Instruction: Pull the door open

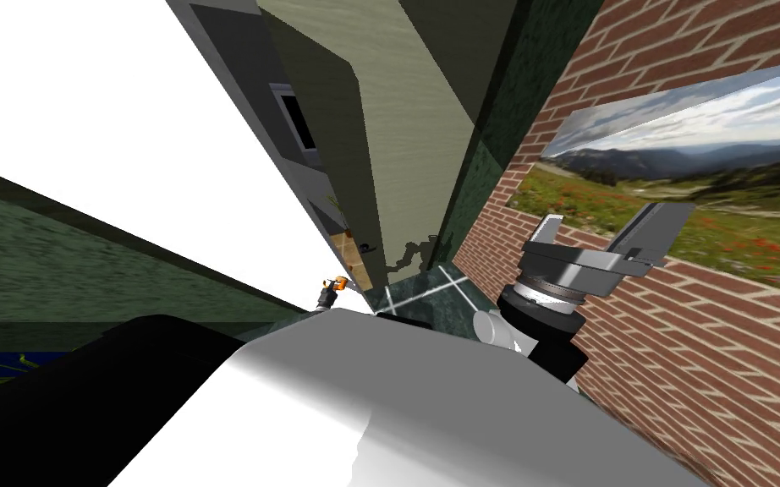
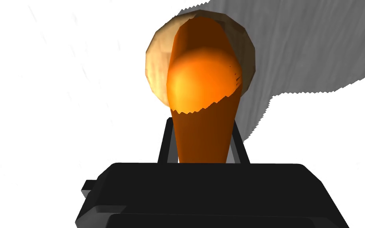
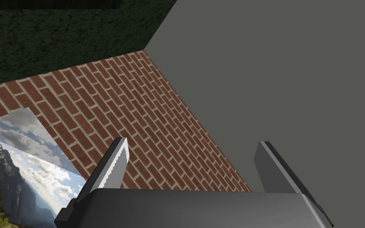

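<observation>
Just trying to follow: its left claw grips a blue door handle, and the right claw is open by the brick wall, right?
The door handle is orange, not blue, as the left wrist view shows. The left claw does grip it, and the right claw is open by the brick wall.

Dark green floor [image 1: 435,287], crossed by pale grout lines, shows just right of the head view's centre; left of it, past the white door [image 1: 168,169] edge, a narrow tan floor strip [image 1: 344,251]
</observation>
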Motion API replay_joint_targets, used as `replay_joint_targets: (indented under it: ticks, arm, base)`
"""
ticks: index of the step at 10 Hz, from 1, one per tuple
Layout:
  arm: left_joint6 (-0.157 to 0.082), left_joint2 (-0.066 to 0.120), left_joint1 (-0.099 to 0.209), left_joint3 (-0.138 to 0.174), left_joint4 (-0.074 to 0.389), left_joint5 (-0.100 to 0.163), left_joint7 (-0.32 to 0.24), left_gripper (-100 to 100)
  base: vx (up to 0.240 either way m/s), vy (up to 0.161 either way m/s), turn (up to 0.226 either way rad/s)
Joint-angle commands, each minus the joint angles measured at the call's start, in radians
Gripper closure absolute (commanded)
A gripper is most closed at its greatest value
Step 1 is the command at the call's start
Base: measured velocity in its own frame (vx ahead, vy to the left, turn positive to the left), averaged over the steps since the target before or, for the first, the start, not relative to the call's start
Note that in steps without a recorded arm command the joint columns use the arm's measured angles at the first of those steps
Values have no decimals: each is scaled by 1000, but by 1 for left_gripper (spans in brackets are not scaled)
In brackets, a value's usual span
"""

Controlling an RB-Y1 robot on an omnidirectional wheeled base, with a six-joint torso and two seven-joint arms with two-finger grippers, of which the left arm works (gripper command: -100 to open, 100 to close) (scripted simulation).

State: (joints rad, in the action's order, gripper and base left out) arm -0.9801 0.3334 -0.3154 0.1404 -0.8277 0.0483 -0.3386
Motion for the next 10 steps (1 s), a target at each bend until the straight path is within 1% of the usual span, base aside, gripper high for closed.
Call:
replay_joint_targets:
  ticks: [1,2,3,4,7,8,10]
  arm:
    - [0,0,0,0,0,0,0,100]
    - [-26,8,-11,-13,9,-9,-14,100]
    - [-32,10,-13,-15,10,-11,-17,100]
    - [-46,15,-18,-20,14,-15,-24,100]
    - [-93,33,-36,-37,27,-29,-47,100]
    - [-116,42,-45,-46,33,-35,-58,100]
    - [-145,53,-56,-56,41,-44,-71,100]
  base:
    - [-94,21,-32]
    - [-142,24,-130]
    - [-198,34,-144]
    - [-191,35,-125]
    - [-203,47,-166]
    - [-252,51,-233]
    - [-244,48,-120]
